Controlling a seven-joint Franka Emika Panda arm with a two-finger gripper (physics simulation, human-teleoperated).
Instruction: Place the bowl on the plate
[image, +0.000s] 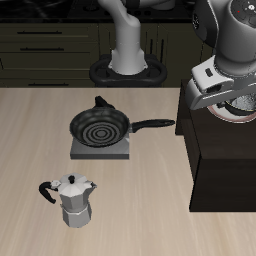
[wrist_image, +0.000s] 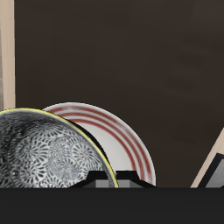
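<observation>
In the wrist view the bowl (wrist_image: 44, 153), speckled silvery-white inside with a yellow rim, sits right at my gripper (wrist_image: 105, 182). One fingertip is on its rim, so the gripper looks shut on the bowl. The white plate (wrist_image: 127, 140) with reddish-pink bands lies on the dark surface just below and beside the bowl, partly covered by it. In the exterior view my gripper (image: 222, 100) hangs over the dark cabinet top, with the plate's reddish rim (image: 238, 114) showing under it. The bowl is mostly hidden by the hand there.
A black frying pan (image: 100, 127) with a spiral pattern rests on a grey slab (image: 100, 151) mid-table, its handle pointing toward the dark cabinet (image: 225, 170). A silver moka pot (image: 70, 200) stands near the table's front edge.
</observation>
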